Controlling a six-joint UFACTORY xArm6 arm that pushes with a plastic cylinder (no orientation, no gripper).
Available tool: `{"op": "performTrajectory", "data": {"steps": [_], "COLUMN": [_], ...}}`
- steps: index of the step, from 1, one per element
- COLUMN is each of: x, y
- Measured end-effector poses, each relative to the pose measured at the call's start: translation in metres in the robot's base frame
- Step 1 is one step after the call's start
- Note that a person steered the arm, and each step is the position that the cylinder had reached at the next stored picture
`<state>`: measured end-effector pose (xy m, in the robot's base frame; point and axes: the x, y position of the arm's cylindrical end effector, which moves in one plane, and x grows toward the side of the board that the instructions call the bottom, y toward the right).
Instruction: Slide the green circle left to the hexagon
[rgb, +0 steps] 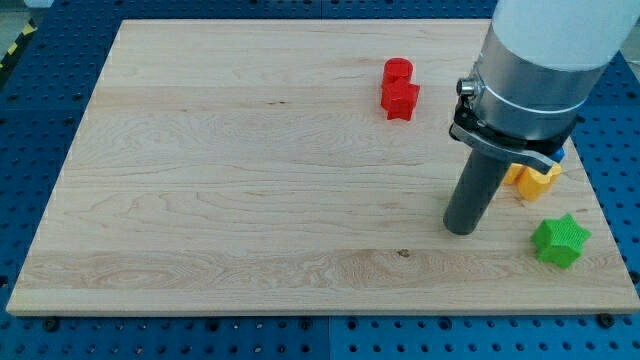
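Well over on the view's left, the wooden counter shows only pale grain, lying on a blue perforated base. Moving right, near the view's top, two red blocks sit together: a red cylinder-like block and, touching it just below, a red star-shaped block. Further right, the arm's big white and grey body comes down from the view's top right corner and narrows into a dark rod. My tip rests on the counter, well below the red pair and to the left of the blocks at the right edge. This tool is a plain rod with nothing to open or close, and it holds nothing; the tip touches no block. Just right of the rod, a yellow block is partly hidden behind the arm, so its shape cannot be made out, and a sliver of blue peeks out above it. Lowest and furthest right, a green star-shaped block sits near the counter's right edge, apart from my tip. I cannot see a green circle or a hexagon anywhere.
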<state>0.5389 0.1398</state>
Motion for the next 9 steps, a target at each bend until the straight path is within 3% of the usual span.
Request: {"op": "performTrajectory", "data": {"steps": [2,6,8,9], "x": [0.022,-0.023,-0.004,-0.015], "y": [0.008,0.008,0.053,0.055]}}
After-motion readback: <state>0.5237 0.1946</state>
